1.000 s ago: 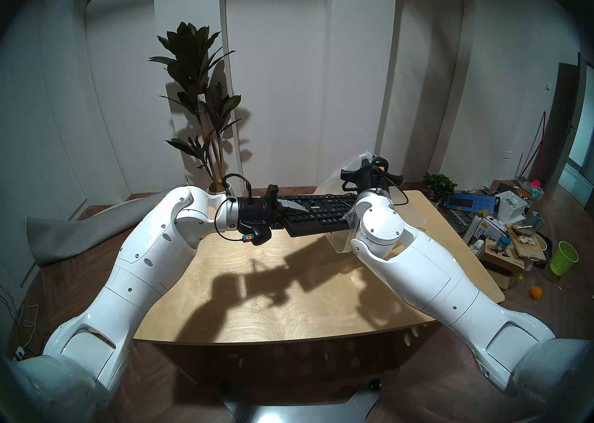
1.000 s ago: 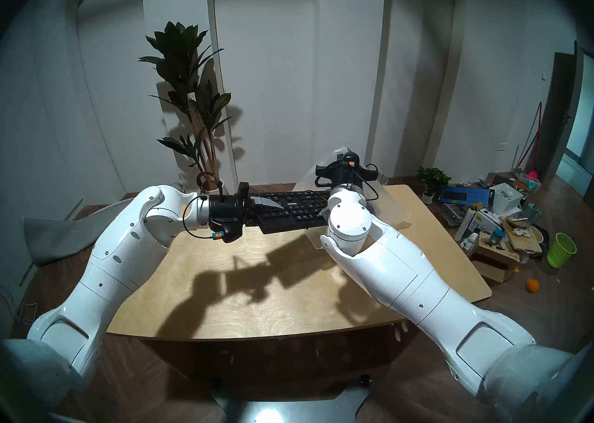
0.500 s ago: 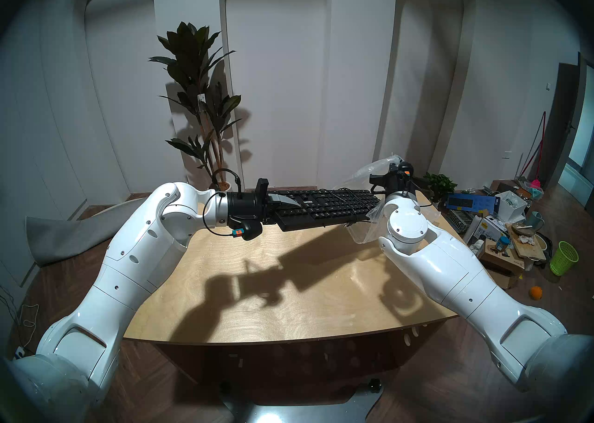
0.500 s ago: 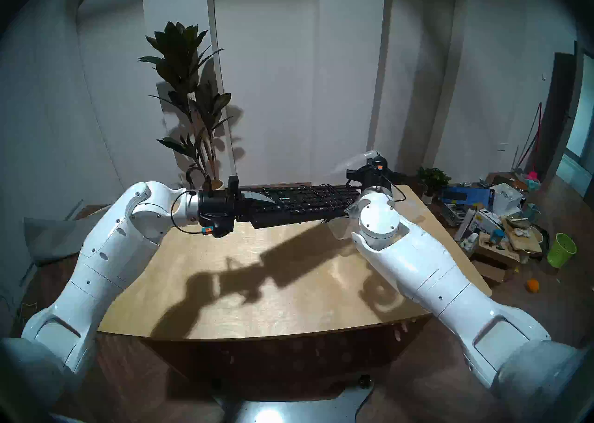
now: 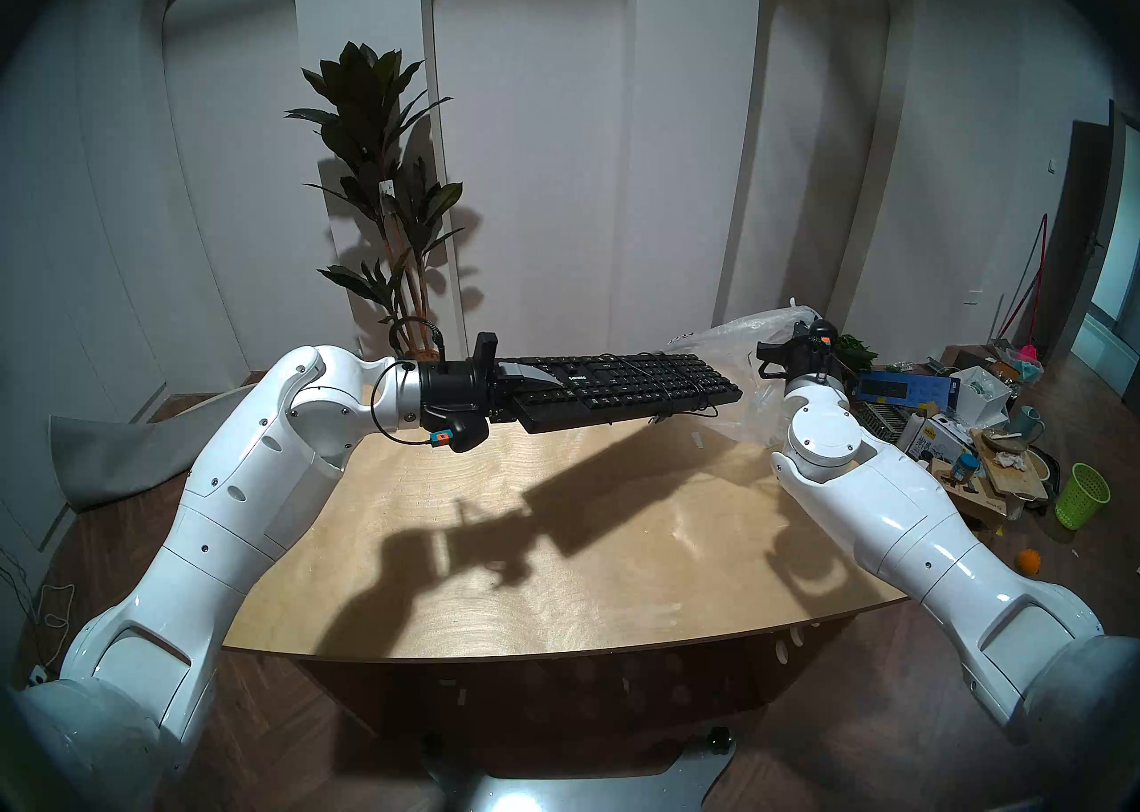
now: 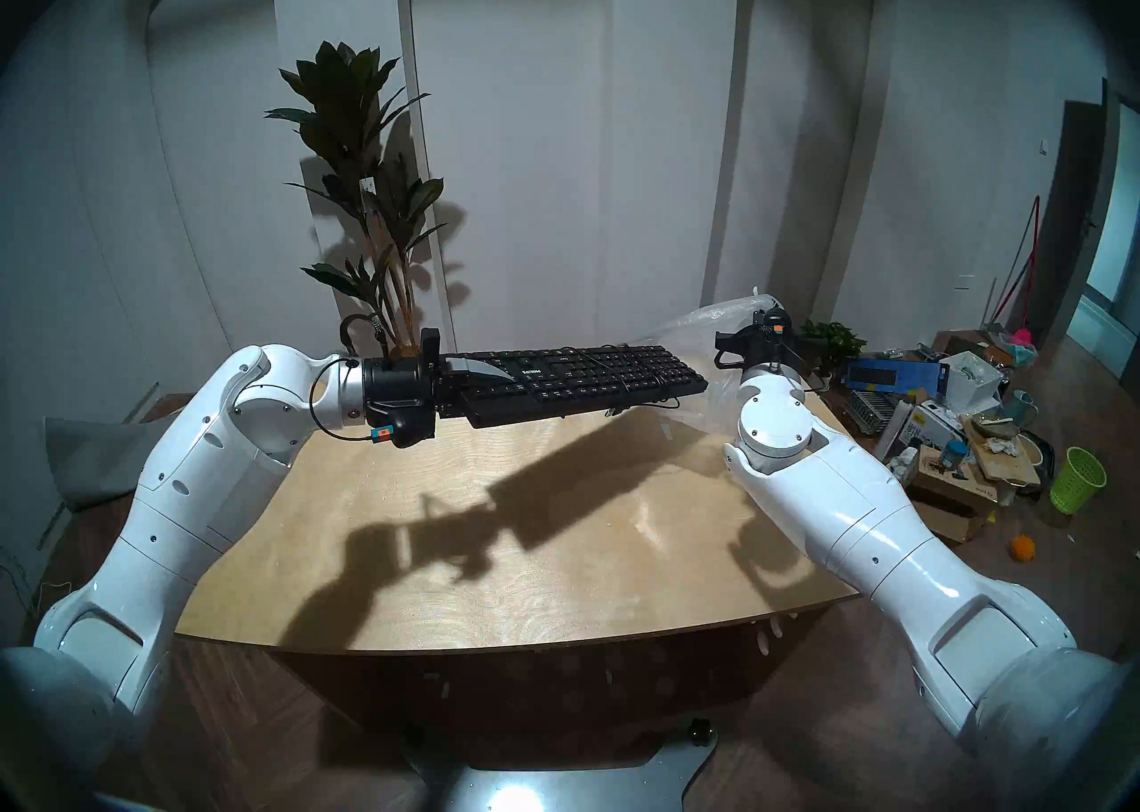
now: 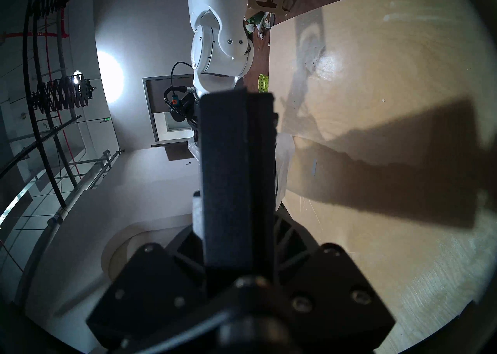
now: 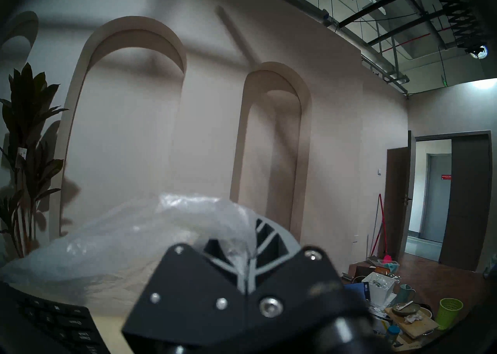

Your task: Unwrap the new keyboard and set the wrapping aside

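Note:
The black keyboard (image 5: 629, 388) (image 6: 586, 382) hangs level above the wooden table (image 5: 555, 576), its cable looped around its right part. My left gripper (image 5: 543, 394) (image 6: 487, 376) is shut on its left end; the left wrist view looks along the keyboard (image 7: 231, 184) end-on between the fingers. The clear crinkly wrapping (image 5: 728, 333) (image 6: 697, 323) hangs just past the keyboard's right end, bunched in my right gripper (image 8: 247, 262), which is shut on it. In the right wrist view the wrapping (image 8: 134, 237) billows to the left, with a keyboard corner (image 8: 53, 324) below it.
A small tape strip (image 5: 697, 439) lies on the table under the keyboard's right end. Floor clutter stands right of the table: a blue keyboard box (image 5: 904, 388), cartons, a green basket (image 5: 1081, 495). A tall plant (image 5: 382, 206) stands behind the table.
My right gripper has pulled the wrapping to the right, off the keyboard, while my left arm has drawn the keyboard to the left. The keyboard's right half, covered before, now shows bare.

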`<control>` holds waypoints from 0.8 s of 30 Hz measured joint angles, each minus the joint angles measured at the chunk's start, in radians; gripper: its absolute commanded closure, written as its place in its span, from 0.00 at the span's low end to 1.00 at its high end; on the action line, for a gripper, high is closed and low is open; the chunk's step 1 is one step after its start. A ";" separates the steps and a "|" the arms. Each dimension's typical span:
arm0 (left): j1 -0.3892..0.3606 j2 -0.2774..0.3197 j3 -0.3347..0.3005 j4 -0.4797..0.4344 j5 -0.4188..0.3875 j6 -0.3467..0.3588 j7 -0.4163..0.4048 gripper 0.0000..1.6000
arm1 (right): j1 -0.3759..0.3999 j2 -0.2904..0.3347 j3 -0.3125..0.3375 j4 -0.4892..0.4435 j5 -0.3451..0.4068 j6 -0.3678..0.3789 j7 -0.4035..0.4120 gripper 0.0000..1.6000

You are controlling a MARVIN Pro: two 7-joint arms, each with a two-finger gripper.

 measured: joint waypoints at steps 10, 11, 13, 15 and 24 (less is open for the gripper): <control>-0.020 0.010 -0.054 -0.032 -0.031 0.011 0.003 1.00 | -0.004 0.017 0.010 0.022 0.006 -0.018 0.014 1.00; -0.022 0.013 -0.064 -0.039 -0.037 0.012 0.004 1.00 | -0.003 0.018 0.010 0.024 0.006 -0.019 0.017 1.00; -0.025 0.018 -0.078 -0.054 -0.049 0.014 0.004 1.00 | -0.003 0.019 0.010 0.026 0.004 -0.022 0.020 1.00; -0.025 0.025 -0.091 -0.069 -0.061 0.016 0.004 1.00 | -0.002 0.020 0.010 0.027 0.002 -0.024 0.024 1.00; 0.002 0.085 -0.116 -0.142 -0.135 0.024 -0.034 1.00 | 0.024 -0.001 0.009 0.062 -0.011 -0.027 0.031 1.00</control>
